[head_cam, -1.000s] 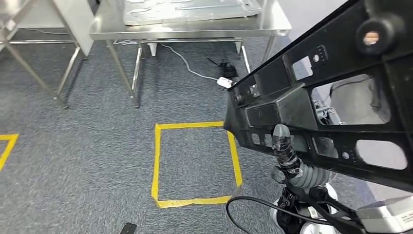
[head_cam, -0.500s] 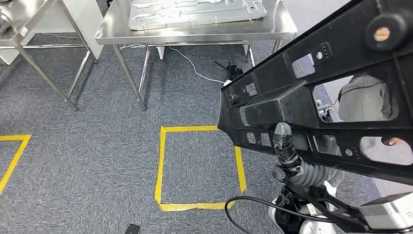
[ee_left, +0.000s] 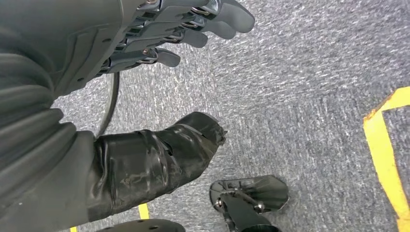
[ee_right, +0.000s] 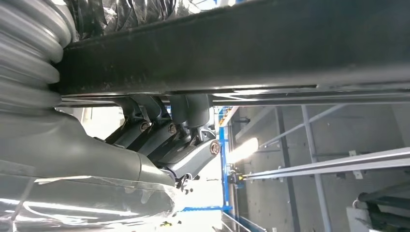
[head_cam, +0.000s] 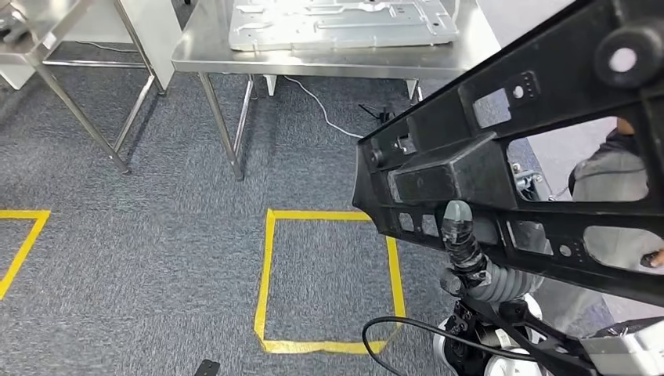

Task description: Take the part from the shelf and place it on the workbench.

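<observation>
At near right my right hand (head_cam: 463, 249) grips the black part (head_cam: 501, 168), thumb over its edge, carried above carpet; left hand (ee_left: 183, 29) hangs spread, holding nothing. The grip looks narrow, I think; the part could swing, slip, or clip the far workbench (head_cam: 196, 47)

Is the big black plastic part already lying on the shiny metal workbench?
No, the black plastic part is held up by the right hand, away from the steel workbench.
</observation>
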{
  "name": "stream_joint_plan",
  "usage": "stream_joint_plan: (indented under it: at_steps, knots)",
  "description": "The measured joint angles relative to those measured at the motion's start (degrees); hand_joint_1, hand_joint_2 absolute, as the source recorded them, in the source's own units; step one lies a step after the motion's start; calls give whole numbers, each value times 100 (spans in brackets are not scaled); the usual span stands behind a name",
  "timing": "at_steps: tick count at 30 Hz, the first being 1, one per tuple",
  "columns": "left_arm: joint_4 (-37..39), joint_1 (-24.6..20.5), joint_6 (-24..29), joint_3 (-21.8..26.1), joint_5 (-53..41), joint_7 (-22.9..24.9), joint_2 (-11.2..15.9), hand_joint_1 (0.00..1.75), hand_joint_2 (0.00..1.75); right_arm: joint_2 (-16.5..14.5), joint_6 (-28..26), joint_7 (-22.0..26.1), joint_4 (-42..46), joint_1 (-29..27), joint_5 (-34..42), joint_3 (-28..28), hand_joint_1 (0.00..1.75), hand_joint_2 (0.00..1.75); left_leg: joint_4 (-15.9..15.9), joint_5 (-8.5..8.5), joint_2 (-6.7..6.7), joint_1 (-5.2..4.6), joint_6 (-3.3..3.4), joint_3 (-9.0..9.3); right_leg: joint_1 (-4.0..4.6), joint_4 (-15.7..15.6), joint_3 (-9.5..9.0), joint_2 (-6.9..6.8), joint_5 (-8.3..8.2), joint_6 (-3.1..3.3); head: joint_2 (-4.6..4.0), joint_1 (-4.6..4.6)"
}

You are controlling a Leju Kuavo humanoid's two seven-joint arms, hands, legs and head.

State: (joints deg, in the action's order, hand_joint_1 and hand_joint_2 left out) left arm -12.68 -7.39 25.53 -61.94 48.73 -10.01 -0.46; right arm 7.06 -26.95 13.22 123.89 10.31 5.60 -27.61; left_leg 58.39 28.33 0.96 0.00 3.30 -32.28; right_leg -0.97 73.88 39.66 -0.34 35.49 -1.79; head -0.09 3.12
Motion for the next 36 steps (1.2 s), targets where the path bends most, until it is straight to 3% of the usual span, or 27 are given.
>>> stream_joint_plan:
  at_steps: [1,3,5,9,11,14,15,16,18,20,24,26,28,30,31,34,36]
  knots:
    - [0,5,0,0,0,0,0,0,175,0,0,0,0,-4,0,0,175,175,0,61,17,-14,-2,87,5,-209,16,4,-150,25,-1,-2]
    - [0,8,-4,0,1,4,-3,0,175,0,1,2,-1,-9,1,0,175,175,6,194,40,-38,-18,250,38,-877,-74,26,-746,100,-1,3]
    - [0,2,-12,1,7,13,-9,0,175,0,3,3,-2,-19,7,0,175,175,0,313,61,-43,-72,348,90,-1294,-168,42,-1098,159,-1,9]
    - [0,-18,-16,0,14,18,-13,0,175,-3,15,4,2,-8,21,0,175,175,208,365,30,-22,-203,406,92,-1440,-406,47,-1055,272,-1,9]
    - [0,-34,-15,0,14,21,-13,0,175,-6,17,7,4,-1,35,0,175,175,735,480,-1,1,-263,97,75,-1466,-536,35,-980,328,0,23]
    - [0,-26,-15,0,15,32,-14,0,175,-7,17,7,1,-7,58,0,175,175,1557,799,-14,45,-339,-611,68,-1467,-683,34,-831,343,1,31]
    - [0,-17,-14,0,16,36,-14,0,175,-7,17,7,0,-11,62,0,175,175,1560,782,-18,54,-350,-736,64,-1467,-752,38,-773,335,1,32]
    - [0,-9,-11,0,16,40,-13,0,175,-7,17,7,0,-13,64,0,175,175,1389,644,-24,60,-354,-772,58,-1467,-836,42,-710,323,1,33]
    - [0,5,-5,0,17,46,-9,0,175,-7,17,7,-1,-13,71,0,175,175,719,60,-50,59,-337,-665,47,-1471,-1008,40,-574,284,-1,33]
    - [0,3,-3,0,16,52,-4,0,175,-7,16,8,-8,-11,75,0,175,175,285,-215,-76,16,-286,-573,46,-1489,-1117,39,-459,216,-1,29]
    - [0,27,3,0,16,68,-3,0,175,-7,15,12,-17,-20,78,0,175,175,83,-231,-50,2,-92,-352,53,-1368,-1254,30,-433,79,1,15]
    - [0,10,3,0,16,69,-6,0,175,-7,21,14,-20,-7,79,0,175,175,28,-198,-47,13,-27,-194,35,-998,-1067,29,-323,45,1,-31]
    - [0,-6,2,0,17,75,-4,0,175,-7,31,15,-31,-9,79,0,175,175,10,-125,-42,6,0,-101,26,-360,-616,31,-71,26,1,-74]
    - [0,6,2,0,19,83,-4,0,175,-7,35,13,-55,-30,83,0,175,175,9,-28,-34,3,-2,2,25,-63,-241,30,80,17,1,-87]
    - [0,14,2,0,20,86,-4,0,175,-7,35,12,-69,-37,86,0,175,175,9,28,-27,2,-9,70,23,-174,-175,30,-9,18,1,-91]
    - [0,22,2,0,21,86,-4,0,175,-7,35,11,-99,-41,97,0,175,175,17,205,-1,0,-65,273,34,-1061,-281,26,-755,47,1,-92]
    - [0,16,2,0,24,87,-3,0,175,-7,38,9,-116,-46,105,0,175,175,44,304,13,3,-139,360,75,-1323,-355,21,-938,104,1,-86]
